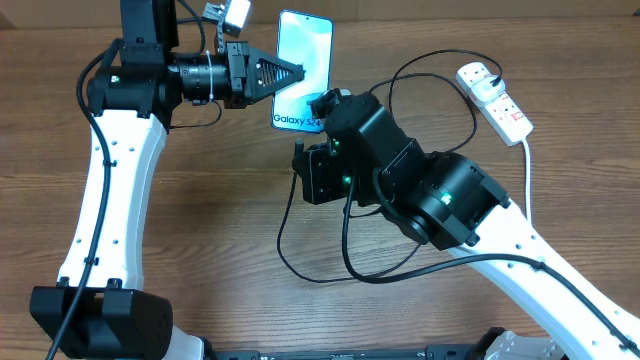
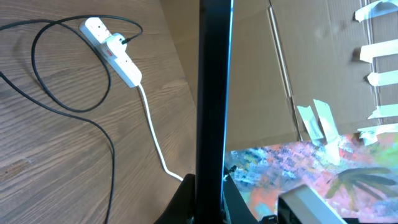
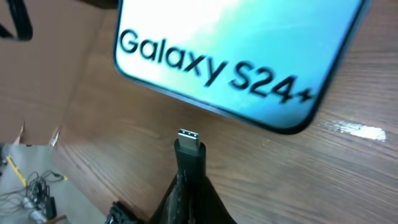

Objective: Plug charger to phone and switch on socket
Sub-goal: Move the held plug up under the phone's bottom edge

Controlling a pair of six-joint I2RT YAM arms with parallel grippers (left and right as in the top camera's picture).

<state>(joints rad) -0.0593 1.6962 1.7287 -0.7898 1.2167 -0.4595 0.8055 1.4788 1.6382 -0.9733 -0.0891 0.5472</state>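
Two pincers, both clamped. Overhead: left pincer grips the phone by its left edge; right pincer sits at the phone's bottom edge. The right wrist view shows the charger tip pinched there, just short of the phone, not touching. Left wrist view: phone edge-on, socket well apart on the counter. The phone is lifted.

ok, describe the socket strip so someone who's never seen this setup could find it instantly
On the wooden table, look to the far right corner in the overhead view. The power strip lies there diagonally: a white elongated bar with red markings and a thick white lead. The nearby charger cable is thin and black.
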